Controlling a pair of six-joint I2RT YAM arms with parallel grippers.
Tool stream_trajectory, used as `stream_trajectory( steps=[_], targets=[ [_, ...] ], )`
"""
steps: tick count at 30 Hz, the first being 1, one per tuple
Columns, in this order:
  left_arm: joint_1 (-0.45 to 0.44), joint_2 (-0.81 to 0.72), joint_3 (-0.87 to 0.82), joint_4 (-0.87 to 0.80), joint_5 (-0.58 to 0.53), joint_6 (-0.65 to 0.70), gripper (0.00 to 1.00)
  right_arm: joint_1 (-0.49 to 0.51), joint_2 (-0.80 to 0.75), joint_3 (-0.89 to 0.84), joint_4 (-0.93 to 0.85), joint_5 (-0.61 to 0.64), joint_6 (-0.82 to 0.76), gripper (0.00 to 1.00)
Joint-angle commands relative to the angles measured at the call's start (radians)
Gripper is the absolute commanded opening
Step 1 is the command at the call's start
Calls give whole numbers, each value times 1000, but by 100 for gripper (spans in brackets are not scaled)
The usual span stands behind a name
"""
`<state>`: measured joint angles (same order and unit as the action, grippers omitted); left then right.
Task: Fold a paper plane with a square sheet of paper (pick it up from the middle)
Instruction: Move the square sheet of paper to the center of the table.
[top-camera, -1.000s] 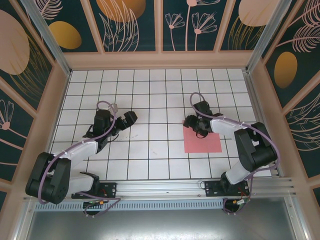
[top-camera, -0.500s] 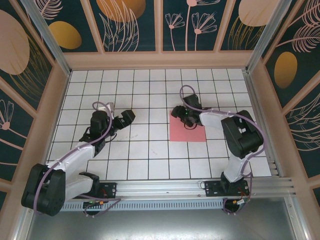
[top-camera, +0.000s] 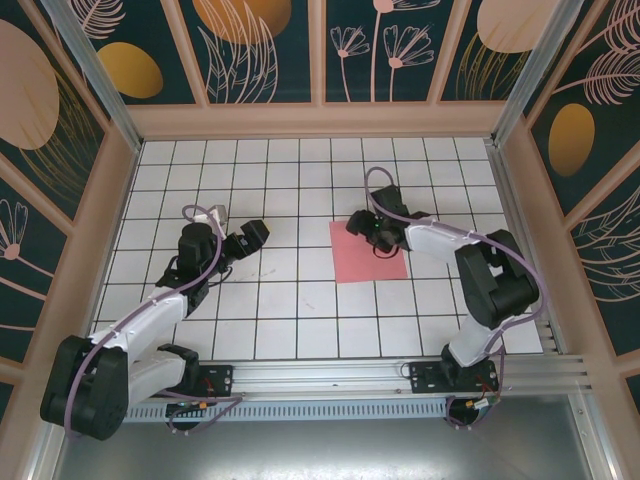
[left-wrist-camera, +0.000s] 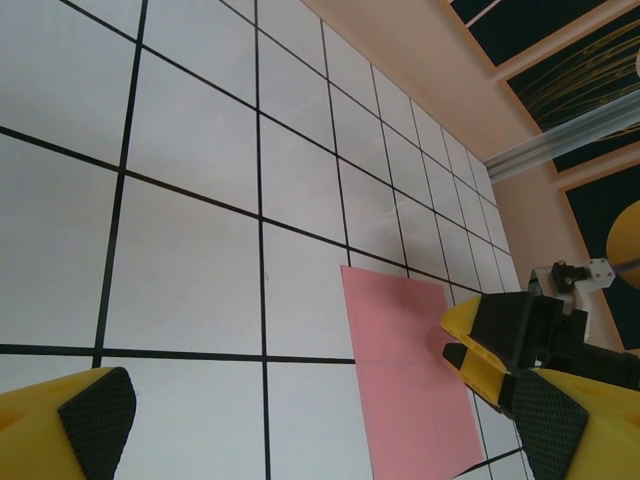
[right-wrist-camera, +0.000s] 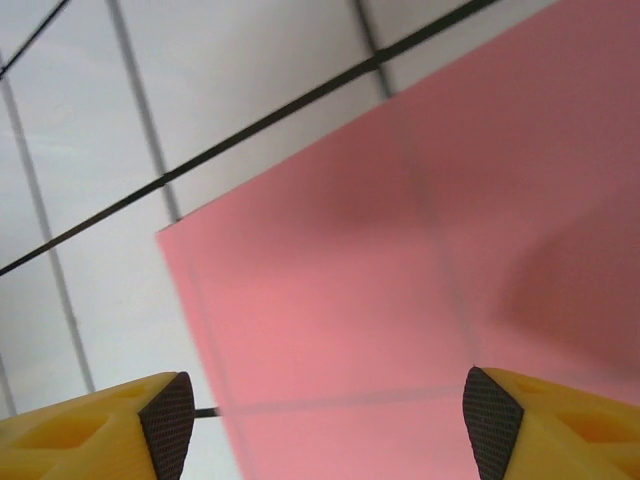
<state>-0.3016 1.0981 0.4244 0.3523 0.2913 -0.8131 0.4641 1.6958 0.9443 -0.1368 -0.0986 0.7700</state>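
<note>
Left gripper (top-camera: 252, 236): jaws were spread wide with nothing between them, well above the white gridded table (top-camera: 290, 300), left of centre.
Sheet of paper (top-camera: 366, 264): salmon-pink square, lay flat and unfolded on the table, just right of centre.
Right gripper (top-camera: 362, 228): stood over the sheet's far edge, pads (right-wrist-camera: 168, 418) well apart, paper flat beneath them; contact could not be told.
</note>
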Motion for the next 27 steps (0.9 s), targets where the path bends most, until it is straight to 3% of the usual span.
stream_trajectory(
  steps=[1,16,27],
  targets=[
    [-4,-8,-6,15,15,22,99,-5,10,-58,-1,-44,-11,75],
    [-4,20,14,3,25,25,99,61,196,7,51,-100,19,74],
    [-11,33,25,6,51,7,99,73,62,64,-34,-15,-12,74]
  ],
)
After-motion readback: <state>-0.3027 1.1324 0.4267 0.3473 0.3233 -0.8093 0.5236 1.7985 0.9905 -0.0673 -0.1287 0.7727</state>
